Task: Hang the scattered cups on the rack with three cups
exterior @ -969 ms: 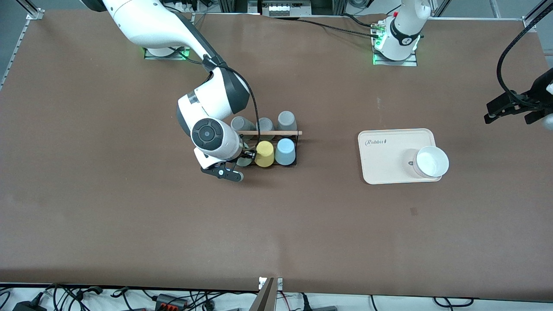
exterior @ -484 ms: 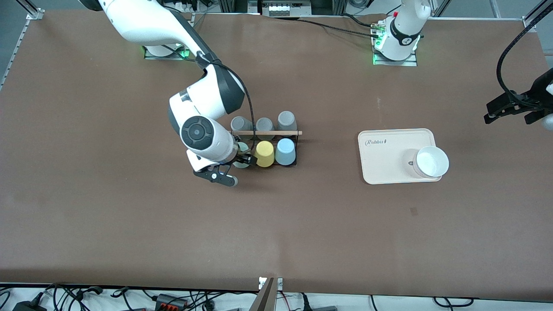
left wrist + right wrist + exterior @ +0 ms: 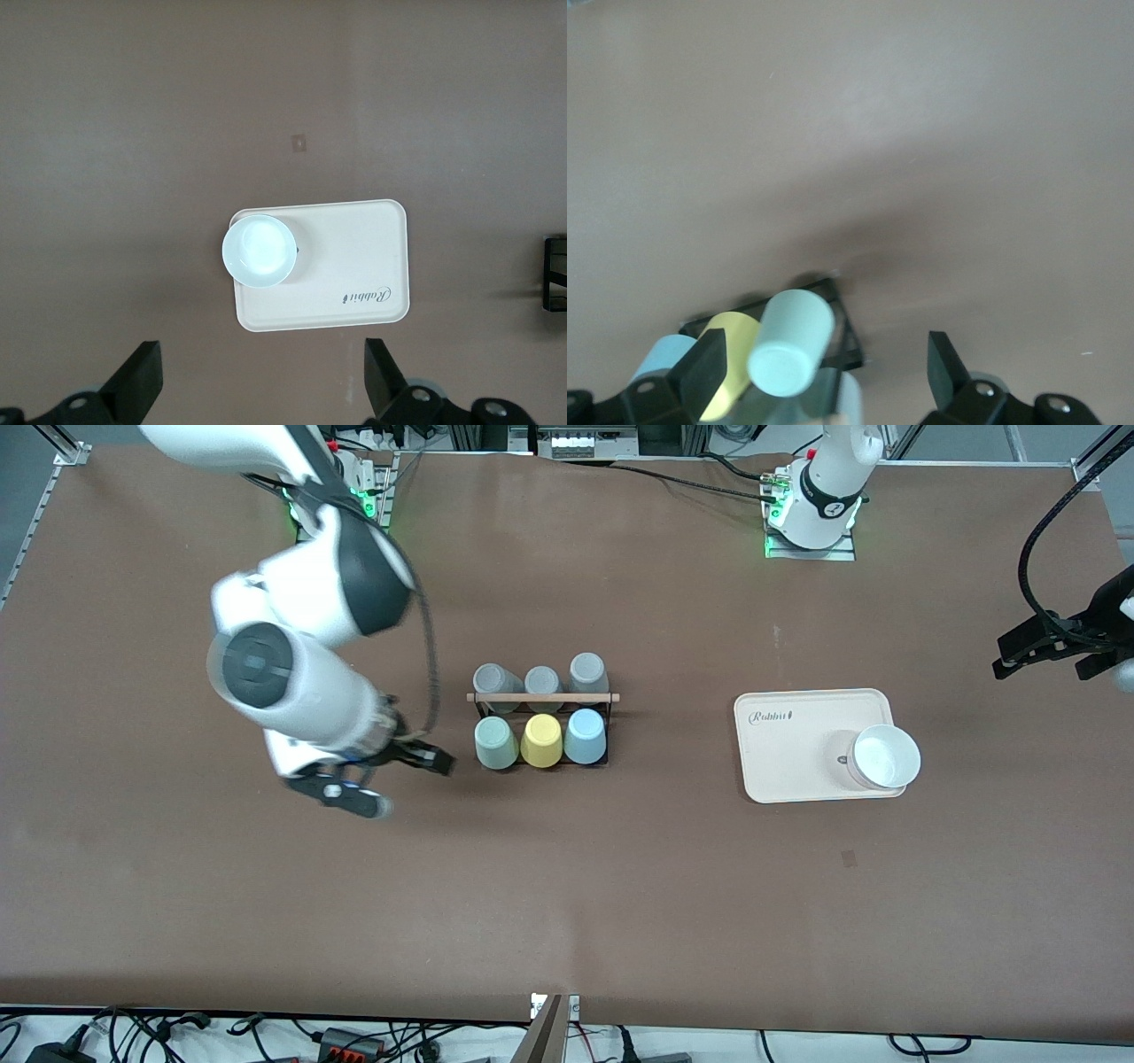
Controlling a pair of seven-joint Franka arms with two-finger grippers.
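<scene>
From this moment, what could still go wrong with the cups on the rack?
1. The right gripper is open but close to the rack, at the mint green cup end; a careless swing might knock that cup off its peg.
2. The mint green cup, yellow cup and light blue cup stand tightly side by side, so a bump on one may disturb the others.
3. The left gripper waits open over the tray with the white cup; lowering could hit the cup.
</scene>
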